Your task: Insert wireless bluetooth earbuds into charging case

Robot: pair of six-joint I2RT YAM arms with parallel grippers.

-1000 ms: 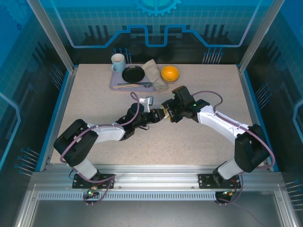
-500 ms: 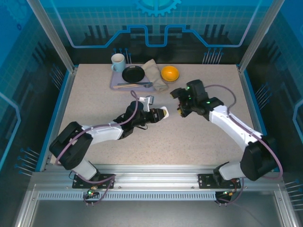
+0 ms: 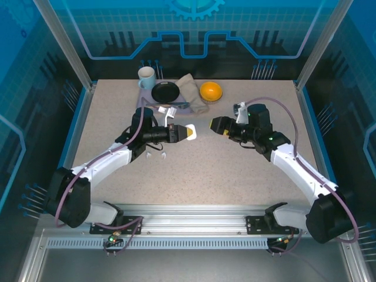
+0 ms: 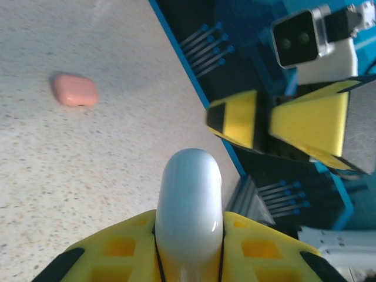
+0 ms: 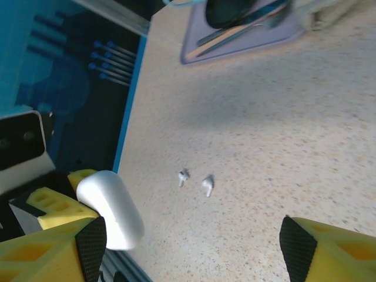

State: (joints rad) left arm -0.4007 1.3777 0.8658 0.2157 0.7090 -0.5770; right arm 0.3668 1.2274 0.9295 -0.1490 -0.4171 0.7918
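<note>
The left claw [image 3: 185, 133] pinches the white charging case [image 4: 188, 197] by its end; the right claw [image 3: 217, 125] gapes empty. Pushing a white earbud [image 5: 207, 185] in could lever the case loose.

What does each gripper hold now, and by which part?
The left gripper holds the white case by one end; the other end sticks out. The right gripper is open, holding nothing.

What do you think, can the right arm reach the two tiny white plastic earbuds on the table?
Probably yes: the right end effector is open and empty, and the earbuds lie uncovered, though the left end effector, shut on the rounded white case, hangs close by.
</note>
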